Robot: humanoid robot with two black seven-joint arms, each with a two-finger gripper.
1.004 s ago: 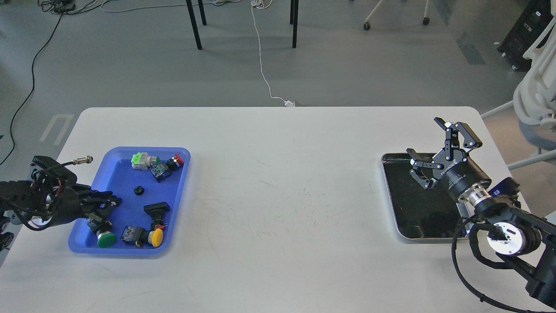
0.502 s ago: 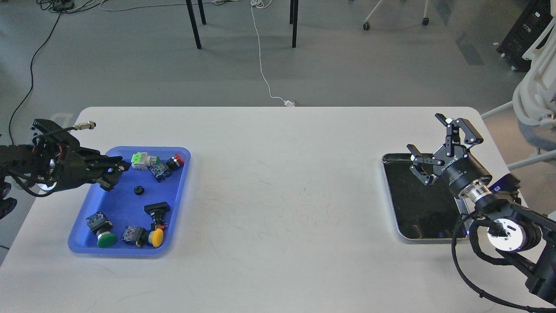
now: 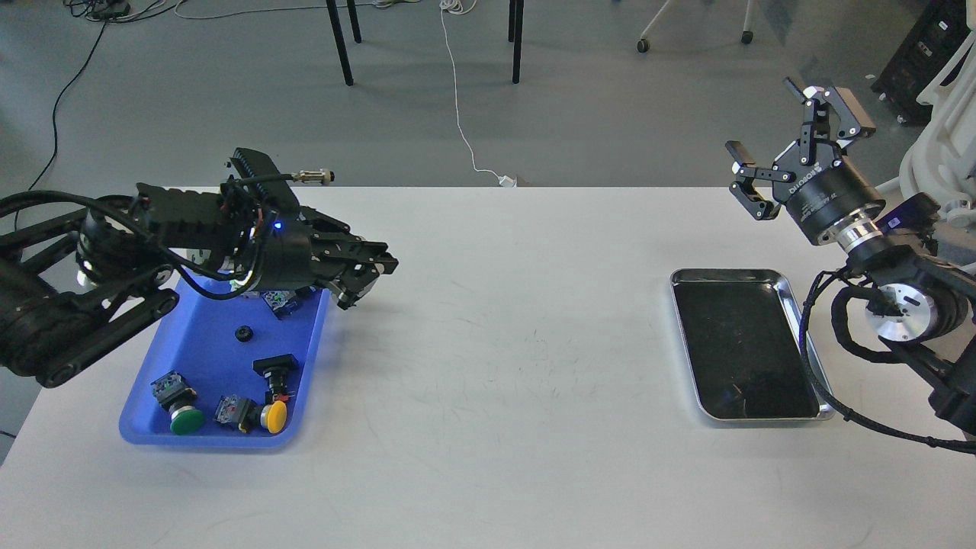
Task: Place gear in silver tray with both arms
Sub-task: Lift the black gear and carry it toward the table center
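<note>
Table (image 3: 496,366): white top with rounded corners, seen from its near edge looking toward the far edge.
Silver tray (image 3: 802,335): lies flat near the right edge of the table, long side running from far to near; its dark floor shows only reflections.
Blue tray (image 3: 206,358): sits near the left edge, holding a loose set of push-button parts.
Gear (image 3: 244,333): a small black round piece (too small to make out teeth) lies alone on the blue floor, in the middle of the tray.
Other parts: a green-capped button (image 3: 185,418) and a yellow-capped button (image 3: 274,415) rest by the tray's near rim; a black-topped switch (image 3: 275,367) stands just behind the yellow one.
Left gripper (image 3: 362,280): reaches in from the left edge and hangs above the far right corner of the blue tray, pointing toward the table's centre; its dark fingers overlap from this angle, so whether they are parted or closed cannot be told, and nothing is visible between them.
Right gripper (image 3: 785,156): raised high, beyond the far right corner of the table, well apart from the silver tray; its two fingers (image 3: 749,187) stand spread wide with nothing held.
Right arm cables (image 3: 827,381): a black loop hangs beside the silver tray's right rim.
</note>
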